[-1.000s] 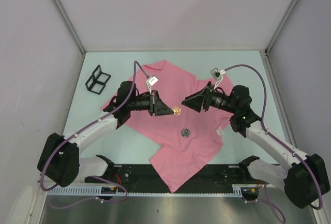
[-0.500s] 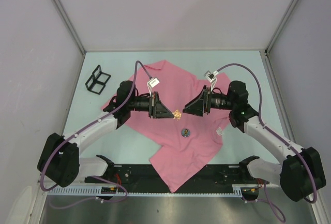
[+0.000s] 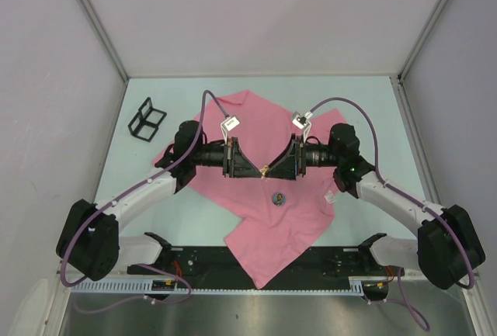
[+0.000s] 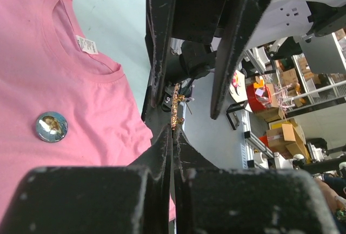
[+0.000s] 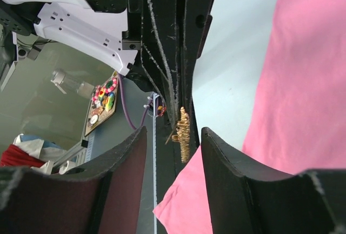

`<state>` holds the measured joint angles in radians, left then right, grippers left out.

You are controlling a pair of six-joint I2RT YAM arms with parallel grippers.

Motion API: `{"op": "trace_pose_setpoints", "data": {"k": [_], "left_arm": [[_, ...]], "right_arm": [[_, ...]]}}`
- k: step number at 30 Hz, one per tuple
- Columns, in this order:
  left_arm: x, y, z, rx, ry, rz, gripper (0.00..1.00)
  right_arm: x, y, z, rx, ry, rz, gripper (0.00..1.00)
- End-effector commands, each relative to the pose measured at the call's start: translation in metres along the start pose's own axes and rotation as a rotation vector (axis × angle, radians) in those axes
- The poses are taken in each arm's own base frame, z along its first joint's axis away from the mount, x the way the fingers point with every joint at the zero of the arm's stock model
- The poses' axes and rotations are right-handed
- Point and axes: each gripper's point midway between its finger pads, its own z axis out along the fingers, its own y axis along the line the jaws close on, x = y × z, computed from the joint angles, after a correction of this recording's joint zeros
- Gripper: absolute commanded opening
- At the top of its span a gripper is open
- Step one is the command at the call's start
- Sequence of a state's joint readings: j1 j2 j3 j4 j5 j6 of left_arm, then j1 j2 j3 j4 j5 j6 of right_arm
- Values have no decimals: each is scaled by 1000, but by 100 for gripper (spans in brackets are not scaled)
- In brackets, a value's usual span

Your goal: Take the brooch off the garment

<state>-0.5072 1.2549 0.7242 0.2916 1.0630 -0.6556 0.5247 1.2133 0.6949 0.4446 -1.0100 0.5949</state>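
Observation:
The pink garment (image 3: pixel 272 231) lies flat mid-table, with a round picture badge (image 3: pixel 277 198) pinned on it. My left gripper (image 3: pixel 260 170) is shut on a small gold brooch (image 3: pixel 265 171) and holds it above the cloth. My right gripper (image 3: pixel 272 171) is open, tip to tip with the left one. In the right wrist view the brooch (image 5: pixel 184 134) hangs between my right gripper's (image 5: pixel 174 131) open jaws, at the left fingers (image 5: pixel 173 55). In the left wrist view the brooch (image 4: pixel 175 107) sticks out of my shut left gripper (image 4: pixel 173 131), beside the garment (image 4: pixel 54 82), its white label (image 4: pixel 87 45) and the badge (image 4: pixel 51 126).
A black wire stand (image 3: pixel 147 119) sits at the table's far left. A black rail (image 3: pixel 248 262) runs along the near edge between the arm bases. Enclosure walls stand on three sides.
My right gripper has moved left toward the left gripper, and its open jaws now sit around the gold brooch. The left gripper has stayed nearly still with the brooch.

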Motion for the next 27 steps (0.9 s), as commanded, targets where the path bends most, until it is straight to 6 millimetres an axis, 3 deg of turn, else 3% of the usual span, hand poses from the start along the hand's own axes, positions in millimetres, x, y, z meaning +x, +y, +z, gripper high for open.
{"op": "trace_pose_setpoints", "data": {"k": [1, 8, 27], "left_arm": [[-6, -17, -2, 61, -6, 82, 1], [-4, -22, -2, 78, 0, 90, 0], [-3, -32, -2, 125, 5, 90, 0]], "right_arm": [[-19, 10, 4, -39, -35, -71, 48], [-17, 10, 5, -46, -28, -70, 40], [-9, 6, 5, -33, -3, -95, 28]]}}
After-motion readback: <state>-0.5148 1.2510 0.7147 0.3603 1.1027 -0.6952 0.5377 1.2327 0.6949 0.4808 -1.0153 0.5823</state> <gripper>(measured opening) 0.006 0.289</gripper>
